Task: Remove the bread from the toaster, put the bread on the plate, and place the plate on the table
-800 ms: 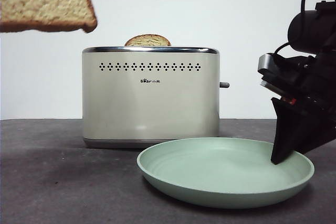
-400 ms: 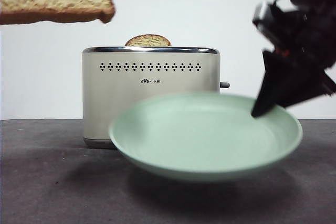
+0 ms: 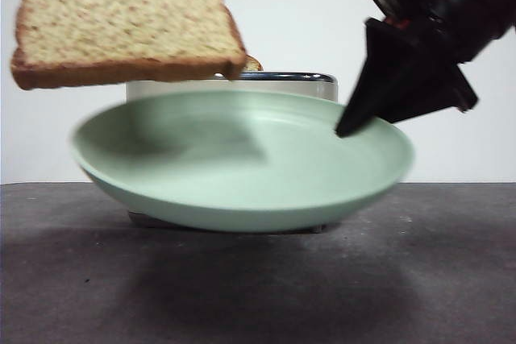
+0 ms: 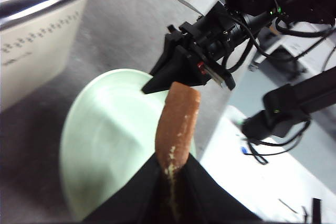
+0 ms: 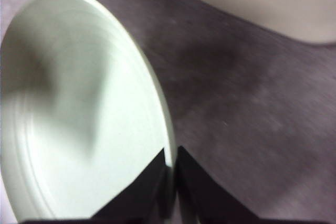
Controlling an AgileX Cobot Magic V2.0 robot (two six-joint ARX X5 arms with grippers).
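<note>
The bread [image 3: 121,22] hangs in the air above the plate's far-left side, pinched edge-on by the left gripper [image 4: 170,174]. The plate [image 3: 242,159] is held off the table [image 3: 451,279], slightly tilted, its rim clamped by the right gripper [image 5: 170,177], in front of the toaster [image 4: 31,40].

Raised pale mint-green round plate [image 3: 242,175] spans mid-frame, hiding most of the boxy cream toaster [image 3: 306,82] behind. Tan speckled bread slice [image 3: 121,22] fills upper left, just above plate. Dark grey-brown matte table [image 3: 258,296] along lower frame open beneath plate.
</note>
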